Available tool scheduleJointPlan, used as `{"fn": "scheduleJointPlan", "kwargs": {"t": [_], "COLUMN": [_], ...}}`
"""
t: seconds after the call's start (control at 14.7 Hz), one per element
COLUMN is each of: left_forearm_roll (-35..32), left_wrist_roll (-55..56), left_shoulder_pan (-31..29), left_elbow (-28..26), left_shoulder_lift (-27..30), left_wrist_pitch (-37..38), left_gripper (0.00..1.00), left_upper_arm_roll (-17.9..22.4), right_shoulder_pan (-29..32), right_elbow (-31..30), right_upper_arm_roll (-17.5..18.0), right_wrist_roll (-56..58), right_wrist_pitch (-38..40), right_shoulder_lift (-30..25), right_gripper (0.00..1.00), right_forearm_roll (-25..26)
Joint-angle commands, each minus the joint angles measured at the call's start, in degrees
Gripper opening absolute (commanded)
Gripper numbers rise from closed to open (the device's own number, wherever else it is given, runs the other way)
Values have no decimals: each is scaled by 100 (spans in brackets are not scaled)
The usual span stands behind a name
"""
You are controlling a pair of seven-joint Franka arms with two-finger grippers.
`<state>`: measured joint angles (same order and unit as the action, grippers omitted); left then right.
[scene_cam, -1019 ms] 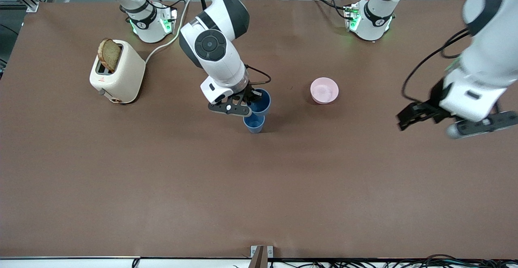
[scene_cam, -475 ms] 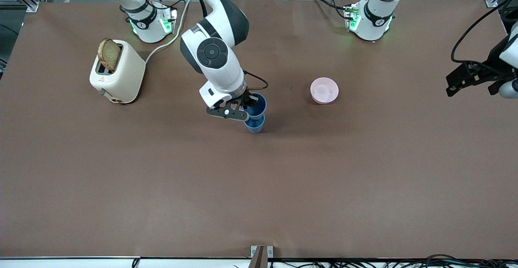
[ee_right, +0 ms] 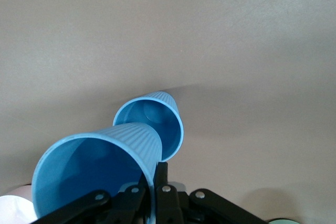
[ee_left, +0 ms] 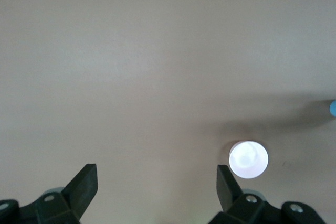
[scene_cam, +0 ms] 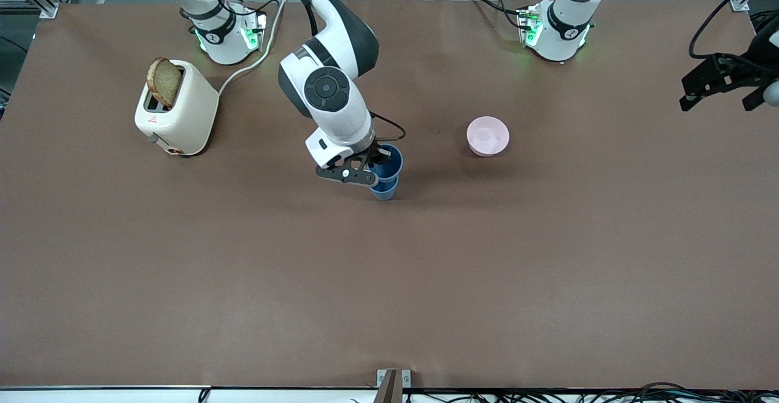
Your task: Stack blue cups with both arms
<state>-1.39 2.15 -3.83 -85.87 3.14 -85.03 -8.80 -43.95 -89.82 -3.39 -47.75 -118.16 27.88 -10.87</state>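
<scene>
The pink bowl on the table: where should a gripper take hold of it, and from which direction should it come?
Probably by the rim: the pink bowl sits upright and open, low and round, with nothing touching it. Coming straight down from above, one finger inside and one outside the wall looks best. The left gripper, open and waiting at its end of the table, seems the free one.

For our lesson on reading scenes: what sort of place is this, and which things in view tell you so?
Probably a robotics lab bench, not a kitchen. Two arms are bolted to a brown table; the right end effector holds a blue cup over another blue cup, with a toaster and pink bowl as props.
</scene>
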Motion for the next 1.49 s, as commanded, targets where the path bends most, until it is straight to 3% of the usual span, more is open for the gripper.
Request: {"fn": "scheduleJointPlan", "kwargs": {"t": [0.0, 0.2, 0.68, 0.81, 0.88, 1.02, 1.22, 1.43], "left_forearm_roll": [69, 69, 69, 60, 52, 51, 60, 69], "left_wrist_roll": [-39, 49, -101, -101, -101, -101, -109, -101], "left_shoulder_pan": [242, 462, 427, 444, 453, 453, 418, 444], "left_elbow": [-439, -694, -633, -493, -484, -492, -484, -484], "left_shoulder_lift": [344, 538, 468, 345, 336, 336, 345, 345], "left_wrist_pitch": [-31, -48, -40, -40, -40, -40, -22, -22], "left_gripper": [100, 100, 100, 100, 100, 100, 100, 100], "left_upper_arm_roll": [159, 308, 291, 291, 291, 291, 291, 291], "right_shoulder_pan": [-88, -88, -88, -88, -79, -70, -26, 9], "right_elbow": [-79, -114, -114, -114, -114, -114, -106, -88], "right_upper_arm_roll": [-21, -21, -21, -21, -21, -21, -30, -169], "right_wrist_roll": [-42, -42, -42, -42, -42, -42, -42, -42], "right_wrist_pitch": [-49, -58, -207, -225, -225, -225, -164, -102], "right_shoulder_lift": [-11, 24, 174, 243, 253, 261, 218, -71], "right_gripper": [1, 1, 5, 21, 34, 74, 97, 100], "right_forearm_roll": [93, 199, 208, 208, 208, 208, 208, 208]}}
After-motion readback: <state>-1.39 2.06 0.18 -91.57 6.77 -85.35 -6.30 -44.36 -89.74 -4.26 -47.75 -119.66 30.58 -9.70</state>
